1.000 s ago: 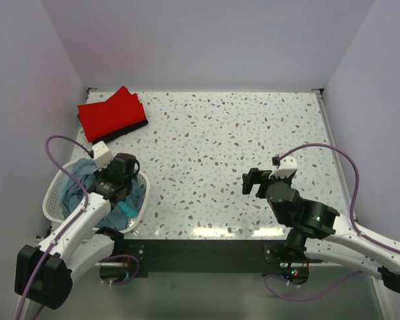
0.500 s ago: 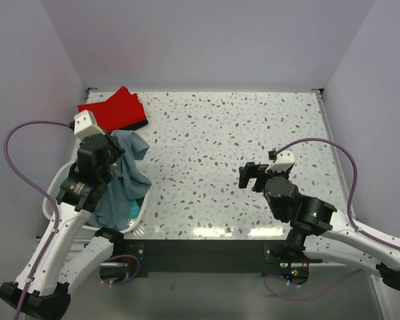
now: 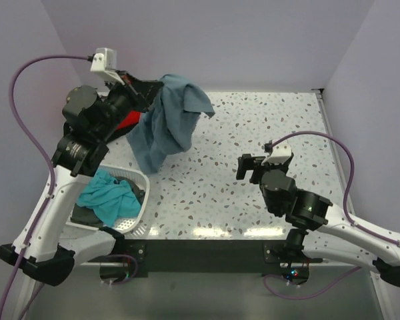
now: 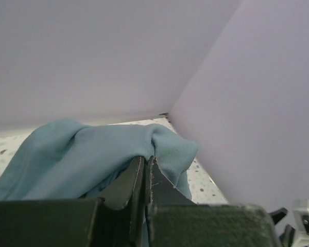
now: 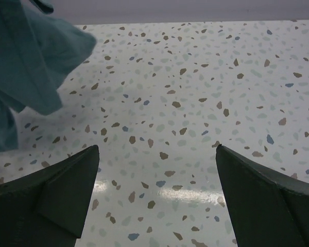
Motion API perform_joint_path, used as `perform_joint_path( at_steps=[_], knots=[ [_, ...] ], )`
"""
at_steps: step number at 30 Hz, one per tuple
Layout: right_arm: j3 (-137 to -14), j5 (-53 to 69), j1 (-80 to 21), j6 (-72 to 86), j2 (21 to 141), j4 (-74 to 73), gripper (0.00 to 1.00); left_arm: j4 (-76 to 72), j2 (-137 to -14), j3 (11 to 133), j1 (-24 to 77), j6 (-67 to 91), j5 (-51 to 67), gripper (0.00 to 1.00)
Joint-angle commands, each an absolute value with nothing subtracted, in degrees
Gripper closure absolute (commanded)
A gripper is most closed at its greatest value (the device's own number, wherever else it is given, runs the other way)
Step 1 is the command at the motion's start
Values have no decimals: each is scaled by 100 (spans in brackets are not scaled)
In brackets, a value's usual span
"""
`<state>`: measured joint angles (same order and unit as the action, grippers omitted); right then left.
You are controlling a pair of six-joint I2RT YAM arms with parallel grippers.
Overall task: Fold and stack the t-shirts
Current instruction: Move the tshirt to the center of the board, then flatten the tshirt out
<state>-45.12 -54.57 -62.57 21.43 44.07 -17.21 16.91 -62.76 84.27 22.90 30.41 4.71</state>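
Your left gripper (image 3: 141, 90) holds the grey-blue t-shirt (image 3: 165, 123) up in the air
From above, you see it hanging over the counter (image 3: 267, 120) beyond the basket (image 3: 139, 212), where the teal t-shirt (image 3: 108, 199) lies; the left wrist view shows that gripper pinched on the cloth; the right wrist view shows your right gripper (image 5: 157, 154) spread wide, holding nothing

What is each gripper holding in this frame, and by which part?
The left gripper pinches a bunched fold of the grey-blue t-shirt, which hangs above the table. The right gripper is open and holds nothing.
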Motion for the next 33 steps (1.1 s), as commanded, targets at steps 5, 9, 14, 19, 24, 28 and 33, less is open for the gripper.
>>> perform_joint_path(
  at_steps=[5, 9, 14, 19, 24, 28, 33],
  knots=[
    [-4808, -5792, -6267, 1802, 4219, -1345, 1, 414, -7257, 8737, 3321, 3032, 1441, 100],
    [-4667, -5862, -6275, 1846, 4184, -1336, 1, -121, -7821, 7982, 3533, 3085, 1590, 50],
    [-4772, -5907, -6267, 2135, 4377, -1748, 1, -158, -8551, 7199, 3708, 3024, 1056, 28],
    [-4738, -5845, -6267, 2670, 4465, -2319, 1, -158, -8385, 6261, 3832, 3015, 10, 27],
    [-4501, -5783, -6267, 3076, 4491, -2645, 1, -114, -7955, 5459, 3832, 3032, -1113, 22],
    [-4333, -5644, -6267, 3383, 4640, -2725, 1, 322, -7910, 5352, 3823, 2962, -1529, 16],
    [-4087, -5125, -6267, 3822, 5009, -2637, 3, 887, -8393, 5730, 3464, 2804, -2250, 18]
  ],
)
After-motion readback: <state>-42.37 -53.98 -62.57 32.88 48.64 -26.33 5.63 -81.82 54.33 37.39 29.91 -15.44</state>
